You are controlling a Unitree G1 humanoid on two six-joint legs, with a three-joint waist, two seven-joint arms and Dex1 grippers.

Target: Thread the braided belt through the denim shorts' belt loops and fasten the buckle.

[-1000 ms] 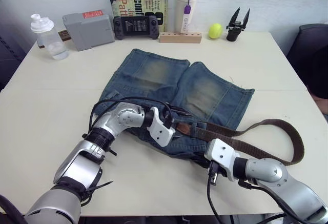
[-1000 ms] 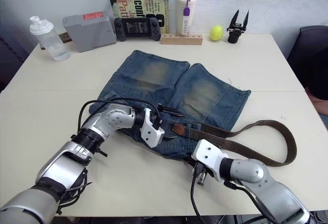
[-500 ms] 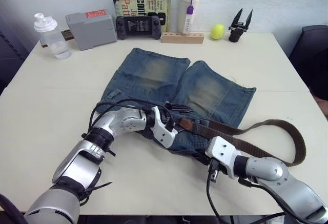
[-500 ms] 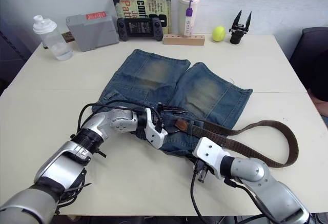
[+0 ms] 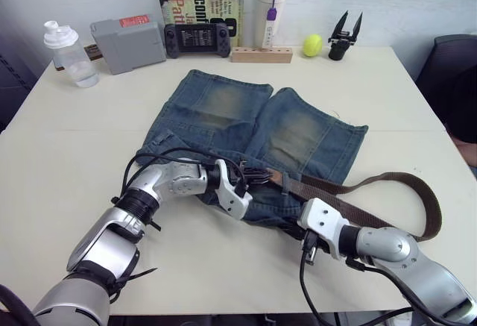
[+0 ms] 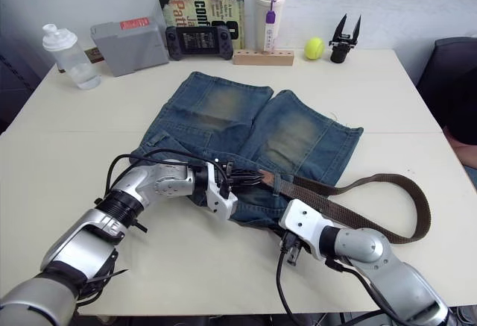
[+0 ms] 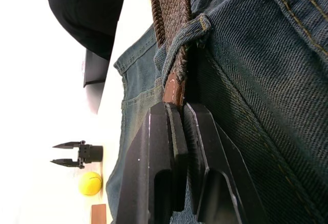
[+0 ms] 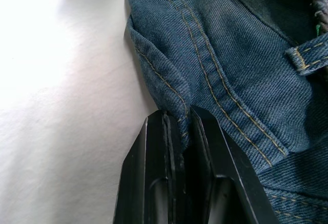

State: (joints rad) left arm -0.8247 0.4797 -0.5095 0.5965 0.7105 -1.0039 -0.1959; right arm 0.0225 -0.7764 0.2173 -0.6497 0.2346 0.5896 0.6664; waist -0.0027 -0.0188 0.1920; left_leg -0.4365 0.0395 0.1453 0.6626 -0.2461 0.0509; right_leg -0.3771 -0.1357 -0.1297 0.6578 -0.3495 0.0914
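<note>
While the denim shorts point(image 5: 253, 128) lie flat on the desk point(image 5: 67, 139) with their waistband nearest us, our left gripper point(image 7: 179, 112) has its jaws closed on the tan leather end of the braided belt point(image 7: 171, 34). Just beyond those jaws, the strap passes under one of the belt loops point(image 7: 190, 29) and runs on along the waistband. From there the belt point(image 5: 387, 184) leaves the cloth and curls in a wide loop on the desk, out past our right arm. Our right gripper point(image 8: 180, 119) has its jaws pinched on a fold of the waistband's edge, and that same belt loop point(image 8: 307, 55) sits further along the band from them. What may be the buckle shows as a glint at the corner of the right wrist view, too cropped to be sure.
</note>
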